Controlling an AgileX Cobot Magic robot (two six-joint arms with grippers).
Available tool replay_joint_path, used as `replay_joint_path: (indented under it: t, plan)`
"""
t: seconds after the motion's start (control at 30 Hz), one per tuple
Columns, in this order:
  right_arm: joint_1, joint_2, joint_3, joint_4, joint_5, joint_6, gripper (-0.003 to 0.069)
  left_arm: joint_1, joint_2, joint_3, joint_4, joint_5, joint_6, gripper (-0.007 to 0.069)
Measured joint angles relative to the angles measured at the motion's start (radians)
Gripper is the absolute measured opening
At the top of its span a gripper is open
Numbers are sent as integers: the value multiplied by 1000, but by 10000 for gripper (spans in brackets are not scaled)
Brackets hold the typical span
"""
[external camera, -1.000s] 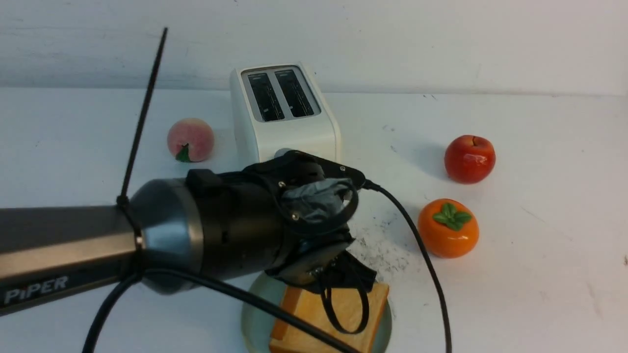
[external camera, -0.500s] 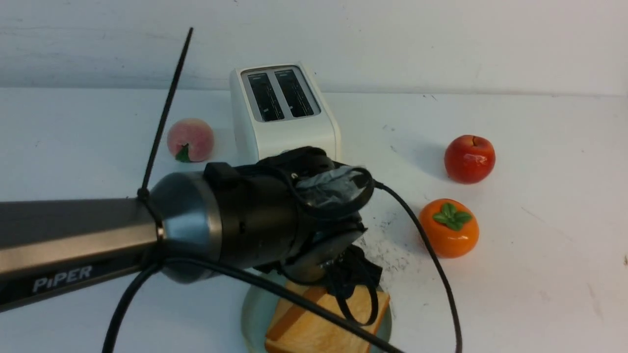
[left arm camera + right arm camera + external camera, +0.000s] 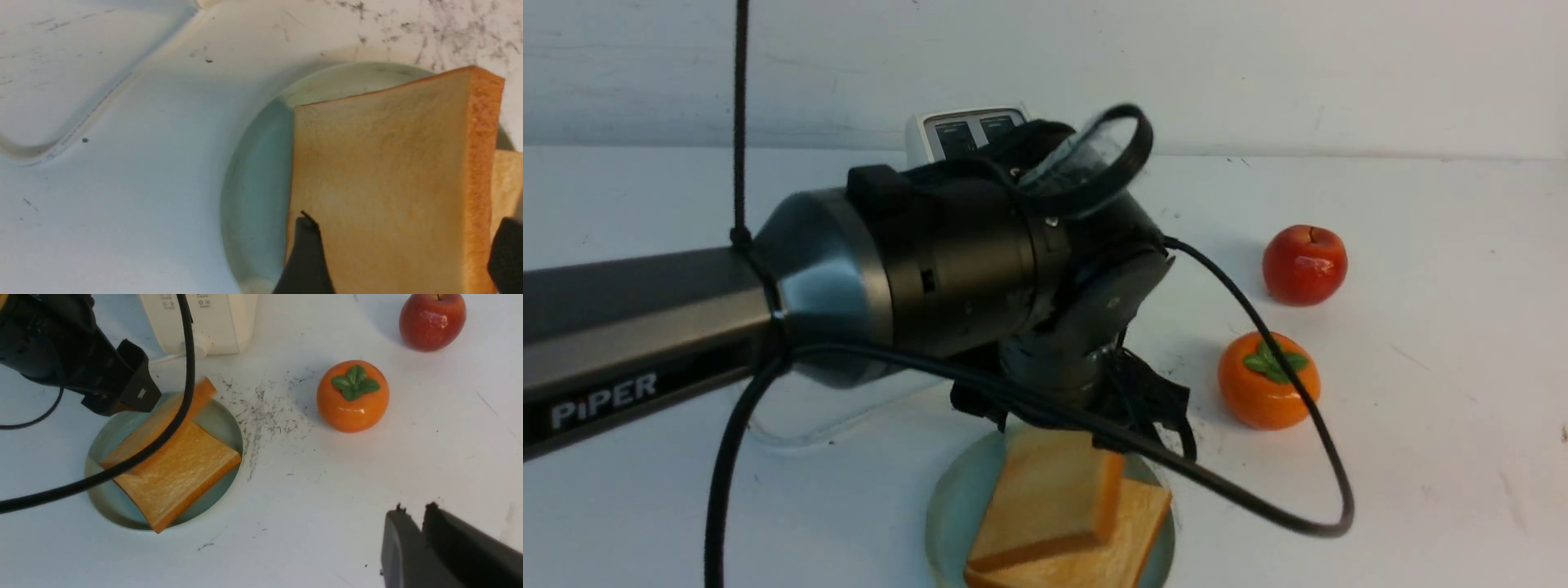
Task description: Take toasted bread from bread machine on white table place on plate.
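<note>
left claw (image 3: 404, 253): jaws spread wide, nothing pinched. It hangs well above the top slice, one finger (image 3: 306, 253) on each side of it.
toast: both slices are on the plate (image 3: 949, 506), right under the left claw. The top slice (image 3: 1045, 498) lies skewed and tilted across the lower slice (image 3: 1135, 531), which peeks out on the claw's right.
toaster (image 3: 968, 131): beyond the claw, mostly hidden by the wrist. The bit of slot that shows looks empty, so I'd call this job about done.
how the toast should handle: my guess is light and stiff (it's toy bread, so no squish). The faces look matte, so probably not slippery. It's thick enough to pinch across the two flat faces near a crust edge. The tilted top slice looks like it could slide off if it's nudged.
left arm pose: comes in from the left across the table (image 3: 1421, 425), wrist bent so the claw points down at the plate, with its cable looping out to the right.
right claw (image 3: 414, 510): jaws nearly together and empty, high over the table, well apart from the plate.
</note>
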Motion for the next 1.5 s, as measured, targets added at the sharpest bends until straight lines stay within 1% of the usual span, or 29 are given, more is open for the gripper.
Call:
replay_joint_path:
  t: [0.03,0.1,0.13,0.23,0.33,0.37,0.43,0.5,0.63,0.67,0.7,0.73,0.83,0.87,0.9,0.93,1.0,1.03,1.07,1.1,1.13,1.17,1.2,1.33,1.5]
  plan:
    - [0,0,0,0,1,0,78,0,0,-16,-41,2,44,543]
    - [0,0,0,0,1,0,78,0,0,-28,-67,3,72,543]
    - [0,0,0,0,8,0,78,0,0,-42,-97,4,104,543]
    - [0,0,0,0,23,0,78,0,0,-55,-112,6,128,536]
    - [0,0,0,-6,60,0,80,0,0,-81,-115,11,138,483]
    - [0,0,0,-17,71,0,80,0,0,-92,-115,14,138,453]
    - [0,-2,-2,-40,109,0,82,0,0,-117,-115,21,139,360]
    - [0,-11,-8,-62,176,0,83,0,0,-142,-119,29,139,260]
    - [0,-50,-14,-69,336,0,83,0,0,-166,-120,40,144,30]
    - [0,-58,-14,-69,358,1,83,0,0,-166,-120,40,145,-1]
    - [0,-69,-14,-69,377,3,83,0,0,-166,-120,41,147,-14]
    - [0,-88,-13,-64,404,17,80,0,0,-166,-121,41,148,-14]
    - [0,-134,10,-32,415,51,48,0,0,-166,-121,41,149,-14]
    - [0,-159,33,-2,410,56,11,0,0,-166,-121,41,150,-14]
    - [0,-179,61,24,398,60,-4,0,0,-166,-121,41,150,-14]
    - [0,-198,88,46,365,63,-15,0,0,-166,-121,41,150,-14]
    - [0,-225,161,71,249,67,-20,0,0,-166,-121,41,150,-14]
    - [0,-231,206,74,160,70,-20,0,0,-166,-121,42,150,-14]
    - [0,-233,213,74,144,70,-20,0,0,-166,-121,42,150,-14]
    - [0,-235,267,74,2,76,-20,0,0,-166,-122,45,150,-14]
    - [0,-235,273,74,2,76,-20,0,0,-166,-122,46,150,-14]
    - [0,-235,315,83,-106,78,-20,0,0,-166,-122,51,150,-14]
    - [0,-236,340,95,-176,79,-20,0,0,-166,-122,56,150,-14]
    - [0,-236,358,112,-258,81,-20,0,0,-166,-123,69,150,-14]
    - [0,-236,361,112,-272,81,-18,0,0,-166,-124,87,150,-14]
